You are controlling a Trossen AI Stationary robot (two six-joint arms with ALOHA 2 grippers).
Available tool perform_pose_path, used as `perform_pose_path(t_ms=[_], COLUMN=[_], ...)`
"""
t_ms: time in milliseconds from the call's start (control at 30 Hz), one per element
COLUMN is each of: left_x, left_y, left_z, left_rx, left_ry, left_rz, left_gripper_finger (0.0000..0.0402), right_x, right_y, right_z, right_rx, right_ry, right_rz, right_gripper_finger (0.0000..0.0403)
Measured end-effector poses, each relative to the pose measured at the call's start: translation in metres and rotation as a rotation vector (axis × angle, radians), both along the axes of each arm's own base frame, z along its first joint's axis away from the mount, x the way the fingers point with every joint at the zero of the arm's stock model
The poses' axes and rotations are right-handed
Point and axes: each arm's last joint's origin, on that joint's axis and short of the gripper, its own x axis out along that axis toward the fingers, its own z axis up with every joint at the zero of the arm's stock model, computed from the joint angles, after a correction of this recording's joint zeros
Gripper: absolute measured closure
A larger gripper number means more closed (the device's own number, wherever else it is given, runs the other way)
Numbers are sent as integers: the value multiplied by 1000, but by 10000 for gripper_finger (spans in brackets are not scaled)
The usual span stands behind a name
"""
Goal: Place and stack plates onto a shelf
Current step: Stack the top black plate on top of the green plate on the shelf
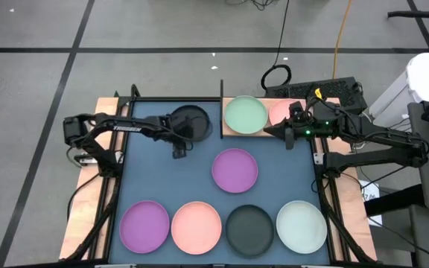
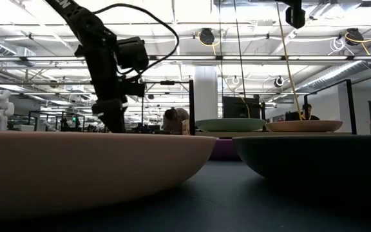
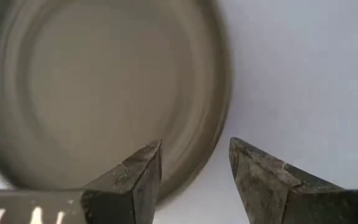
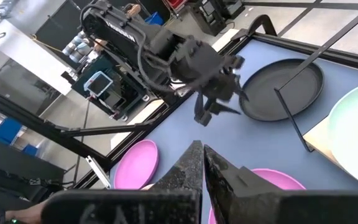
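Left end effector (image 1: 179,151) beside black plate (image 1: 190,123)

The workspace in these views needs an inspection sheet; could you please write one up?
Surface: dark-blue mat, wooden edge strips.
Job's things: shelf carries a mint plate and a pink plate side by side. Black plate lies left of the shelf's rail. Purple plate mid-mat. Front row: purple, pink, black, mint.
Clutter: nothing seen.
Grippers: left tool open at the black plate's rim; right tool shut, empty, beside the shelf.
Cables: orange cable and black cable behind the table.
Surroundings: grey floor; person in the background.
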Motion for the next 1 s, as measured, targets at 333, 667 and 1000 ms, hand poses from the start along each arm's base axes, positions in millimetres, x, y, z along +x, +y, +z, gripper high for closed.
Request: perform_pose_path(t_ms=[333, 667, 1000], left_x=[-33, -91, -96], left_y=[62, 121, 128], left_z=[18, 14, 10], left_rx=[-81, -200, -381], left_ry=[-152, -284, -346], left_rz=[564, 1215, 1185], left_gripper_finger=[211, 211, 211], right_x=[0, 0, 0], right_y=[0, 0, 0], right_z=[0, 0, -1], right_rx=[2, 3, -3], right_ry=[2, 5, 7], right_rz=[0, 1, 2], right_gripper_finger=[403, 403, 403])
